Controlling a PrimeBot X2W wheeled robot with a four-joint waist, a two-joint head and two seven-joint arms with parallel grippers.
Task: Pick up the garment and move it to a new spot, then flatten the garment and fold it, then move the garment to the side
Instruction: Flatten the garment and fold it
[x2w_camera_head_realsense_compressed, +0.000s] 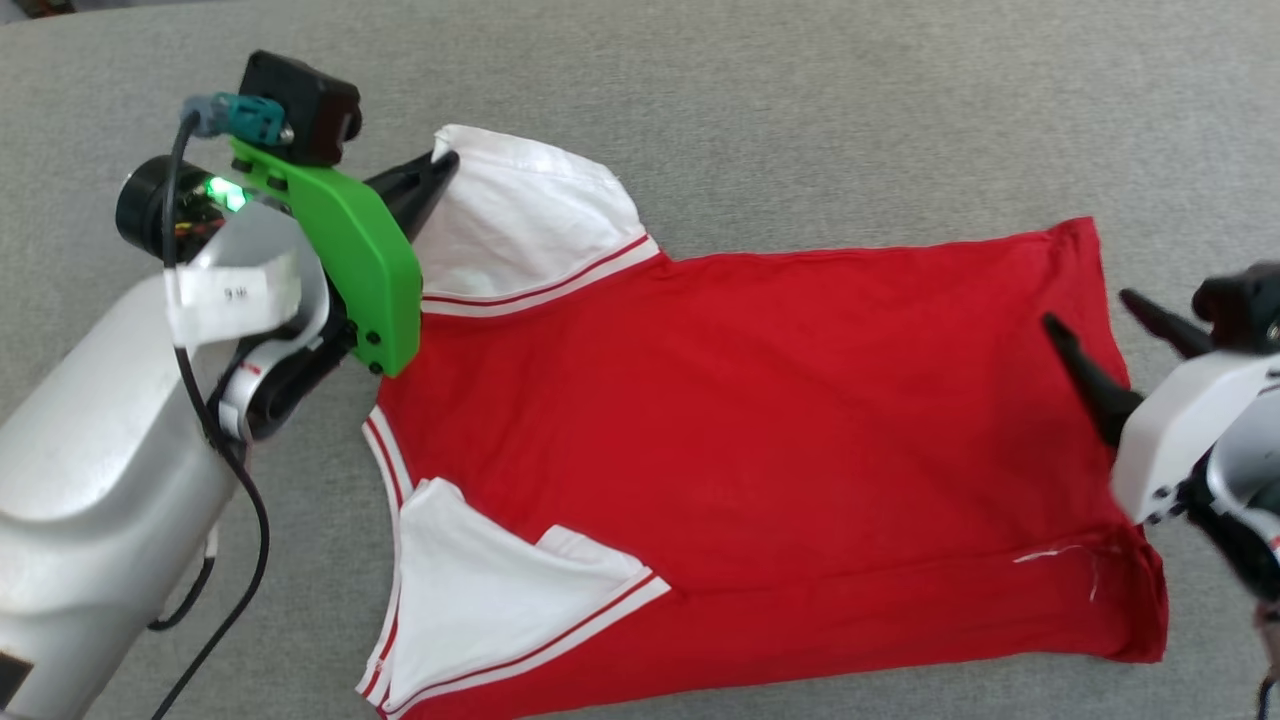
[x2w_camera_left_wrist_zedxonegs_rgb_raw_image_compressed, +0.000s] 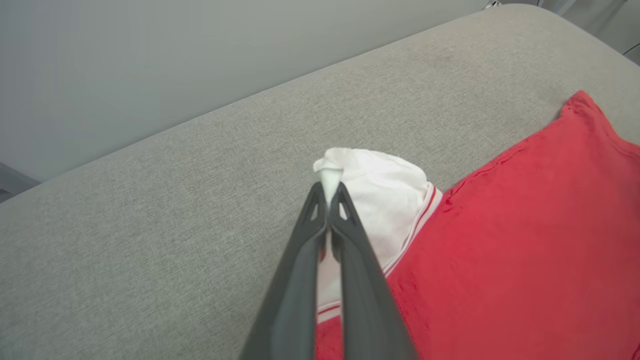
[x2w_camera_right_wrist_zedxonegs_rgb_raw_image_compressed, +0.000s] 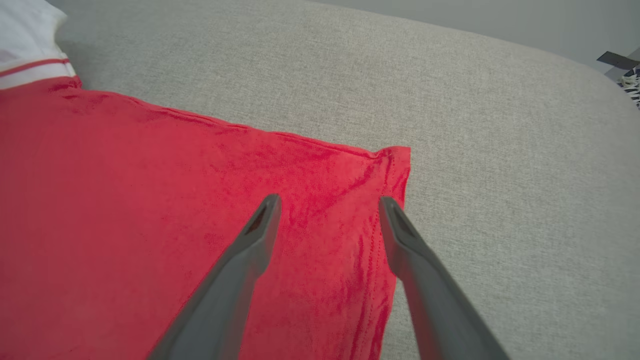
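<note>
Pinching garment (x2w_camera_head_realsense_compressed: 750, 420), left end effector (x2w_camera_head_realsense_compressed: 443, 163)

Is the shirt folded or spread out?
Spread out: the shirt lies flat on the grey surface, its red body showing shoulder to hem.

Left gripper (x2w_camera_head_realsense_compressed: 443, 162) is pinched tight on the garment's (x2w_camera_head_realsense_compressed: 750, 400) far sleeve. Right gripper (x2w_camera_head_realsense_compressed: 1085, 308) hangs spread, seemingly just above its hem corner.

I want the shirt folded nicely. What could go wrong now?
The left claw pinches just the tip of the white sleeve, so it might slip out, or only the sleeve may lift. The right claw hangs open over a corner of the shirt, holding nothing, so that side could drag and bunch.
</note>
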